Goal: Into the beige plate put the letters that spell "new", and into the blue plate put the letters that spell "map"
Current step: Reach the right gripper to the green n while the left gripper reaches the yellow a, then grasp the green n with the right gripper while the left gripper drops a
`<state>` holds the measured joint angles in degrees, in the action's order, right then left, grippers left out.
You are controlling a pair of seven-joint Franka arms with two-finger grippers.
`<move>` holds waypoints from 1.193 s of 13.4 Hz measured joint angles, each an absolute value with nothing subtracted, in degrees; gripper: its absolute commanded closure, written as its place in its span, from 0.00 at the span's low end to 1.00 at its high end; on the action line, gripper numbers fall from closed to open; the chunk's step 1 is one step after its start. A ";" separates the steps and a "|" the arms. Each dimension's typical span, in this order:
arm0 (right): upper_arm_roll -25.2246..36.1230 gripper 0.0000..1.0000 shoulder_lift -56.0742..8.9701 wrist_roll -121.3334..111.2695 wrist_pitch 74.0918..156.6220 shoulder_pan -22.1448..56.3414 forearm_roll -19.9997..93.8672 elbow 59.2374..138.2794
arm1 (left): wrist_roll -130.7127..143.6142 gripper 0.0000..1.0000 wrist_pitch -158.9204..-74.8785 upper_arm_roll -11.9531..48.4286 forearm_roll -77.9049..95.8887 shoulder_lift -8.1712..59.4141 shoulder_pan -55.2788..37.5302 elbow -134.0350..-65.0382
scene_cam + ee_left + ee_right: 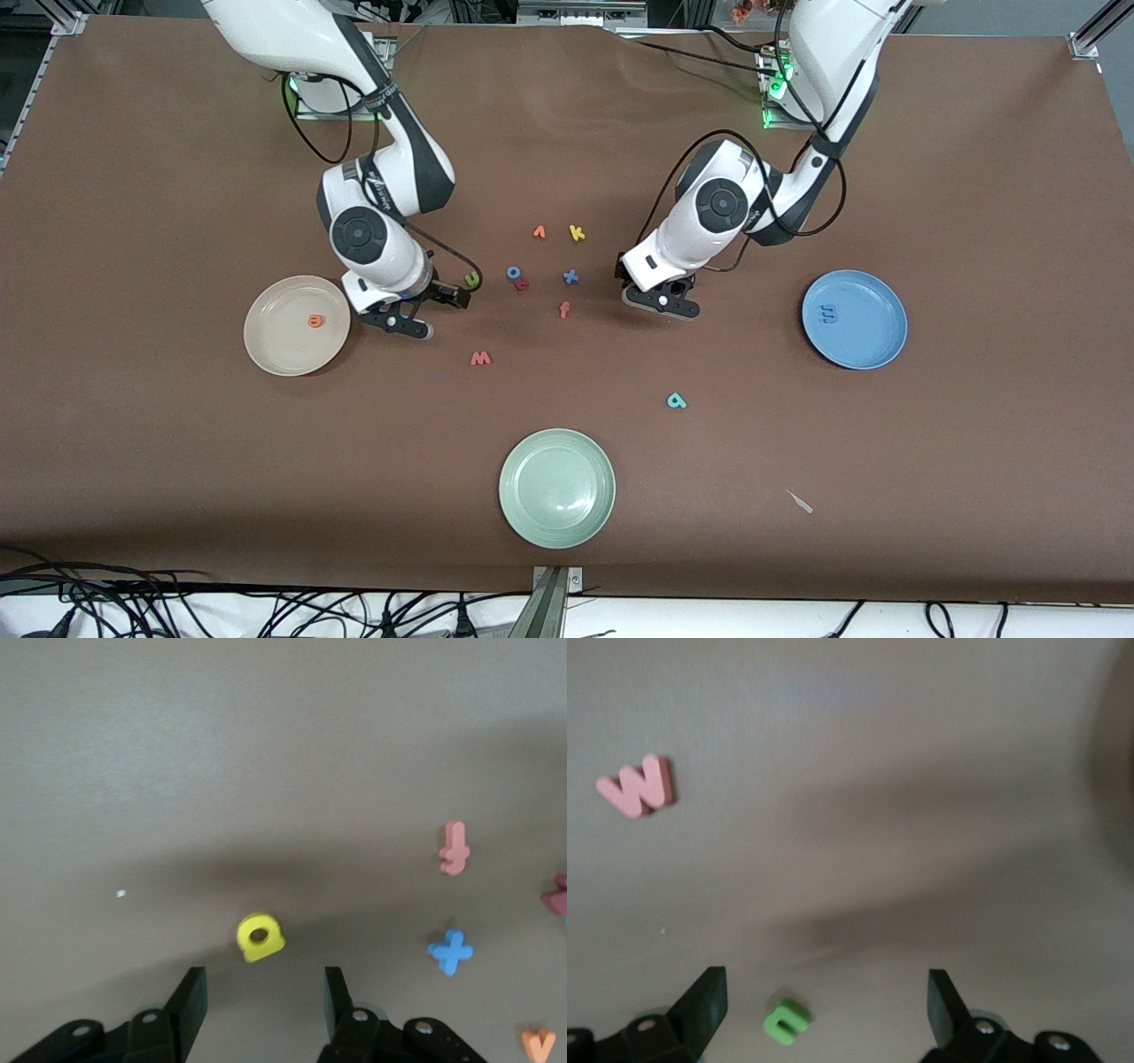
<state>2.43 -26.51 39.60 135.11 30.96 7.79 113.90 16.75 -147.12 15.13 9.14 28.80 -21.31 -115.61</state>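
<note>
The left pincer [657, 299] hangs low over the desk [974, 159], between the cluster of loose letters and the blue plate [854, 319]. In its wrist view the two fingers [189, 1003] stand partly apart with nothing between them, and the yellow p [260, 937] lies on the desk just ahead of the tips, untouched. The right pincer [423, 310] is low over the desk beside the beige plate [297, 325], its fingers [704, 1005] spread wide and empty; the green n [786, 1020] lies on the desk between them, toward one finger.

The orange e [315, 321] rests in the beige plate, and the blue m [829, 313] rests in the blue plate. The red w [480, 358] lies on the bare desk nearer the front camera than the right pincer. The teal a [677, 400] lies on the desk nearer the front camera than the left pincer, between it and the pale green plate [556, 487], which sits close to the desk's front edge.

In the middle cluster lie a yellow k [577, 233], an orange v [539, 232], a blue x [570, 276], a blue o [513, 272] touching a red letter [522, 284], and another red letter [564, 309].
</note>
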 measured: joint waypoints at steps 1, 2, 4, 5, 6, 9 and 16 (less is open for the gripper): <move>1.59 0.00 -26.31 41.45 137.19 30.99 7.80 115.38 | 16.80 0.38 -148.42 15.03 9.14 29.71 -21.51 -115.57; 0.79 0.00 -26.08 43.07 139.74 31.00 7.80 117.23 | 16.80 0.38 -149.19 14.70 9.14 30.61 -21.79 -115.53; -1.02 0.00 -25.64 45.57 144.68 30.99 7.80 121.24 | 16.80 0.38 -149.95 13.56 9.14 31.83 -22.77 -115.37; -2.03 0.00 -25.55 46.47 147.39 31.02 7.80 123.05 | 16.80 0.39 -150.07 13.27 9.14 32.11 -23.21 -115.22; -2.65 0.00 -25.55 46.95 149.77 31.13 7.80 124.47 | 16.80 0.40 -150.09 13.22 9.14 32.20 -23.46 -115.11; -2.90 0.08 -25.55 47.09 151.55 31.61 7.80 125.85 | 16.81 0.40 -150.15 12.92 9.14 32.46 -24.15 -115.07; -2.98 0.27 -26.08 48.30 152.92 32.64 7.80 126.08 | 16.77 0.60 -150.58 10.84 8.92 33.32 -26.07 -115.05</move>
